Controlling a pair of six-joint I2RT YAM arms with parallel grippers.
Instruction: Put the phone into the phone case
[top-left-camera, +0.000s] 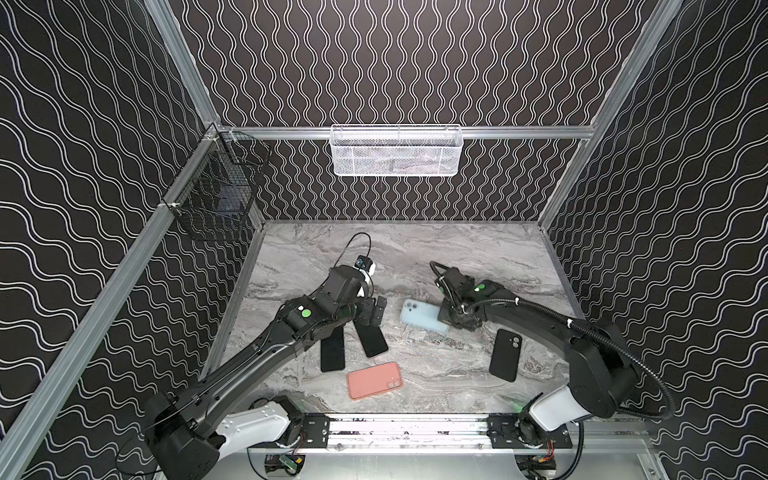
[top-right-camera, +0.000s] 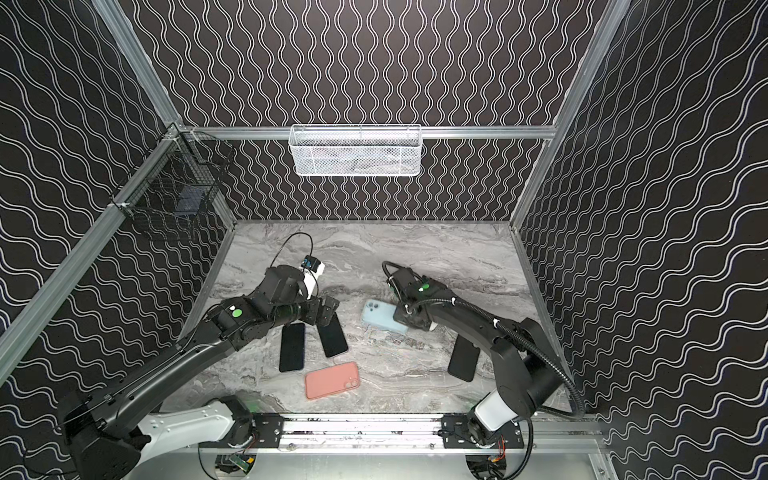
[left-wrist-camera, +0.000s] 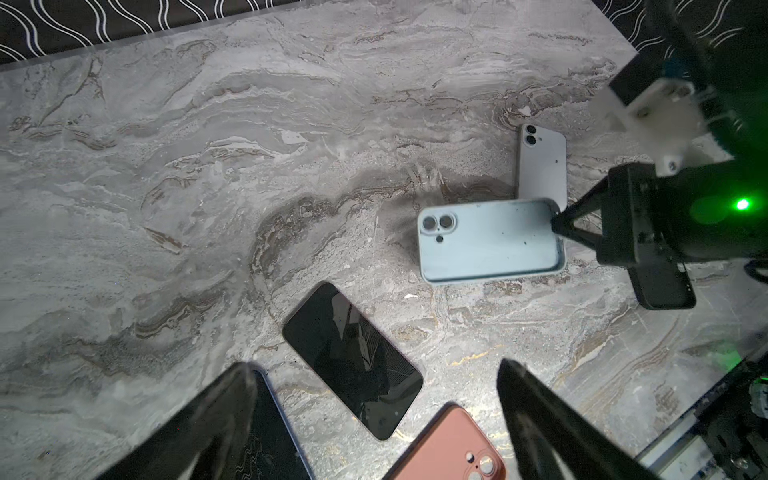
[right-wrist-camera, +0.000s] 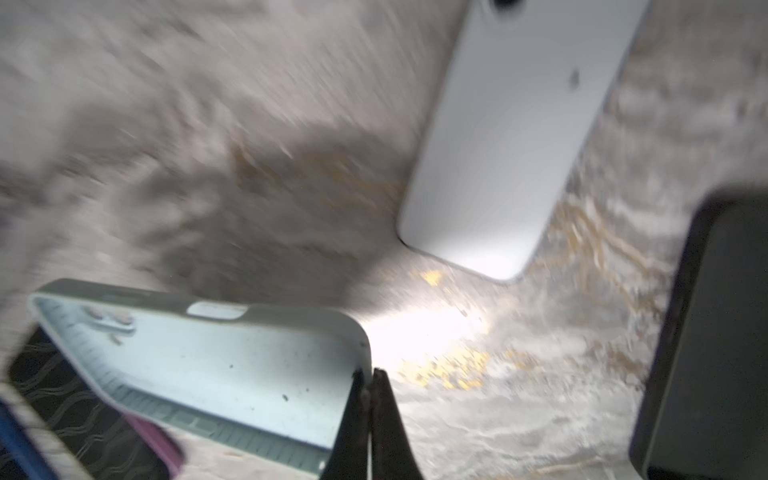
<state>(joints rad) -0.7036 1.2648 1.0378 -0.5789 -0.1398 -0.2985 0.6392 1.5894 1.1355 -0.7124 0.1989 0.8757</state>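
Since my right gripper (right-wrist-camera: 370, 378) has only the thin end wall of the blue case (right-wrist-camera: 199, 353), the first worry sits between case and table (top-left-camera: 478, 257). Small bite on a soft rim. The case could peel out of the pinch, or twist and drop flat again. Its free end looks raised, judging by the shadow under it in the left wrist view. Cannot tell whether any corner touches down.

Second worry: wrong match. Three phones are out.
- pale phone (left-wrist-camera: 542, 166), face down, just beside the blue case on its far side
- dark phone (left-wrist-camera: 353, 361), screen up, well off the case's camera end, toward my left arm
- second dark phone (top-left-camera: 332, 351), screen up, beyond the first, farther from the case

Cannot tell which one fits this case.

Two other cases could also confuse the pick. The pink case (top-left-camera: 374, 380) lies in front of the blue case, and the black case (top-left-camera: 505, 355) lies off its held end. Both are apart from it.

Third: swinging the held case low could sweep the pale phone, it lies that close.

Tools.
- Right: jaws pressed together with the case wall between them, nothing else touched.
- Left gripper (left-wrist-camera: 374, 365): spread wide, holding nothing. It hangs above the dark phone, clear of it as far as I can judge.

No phone is in the blue case yet.
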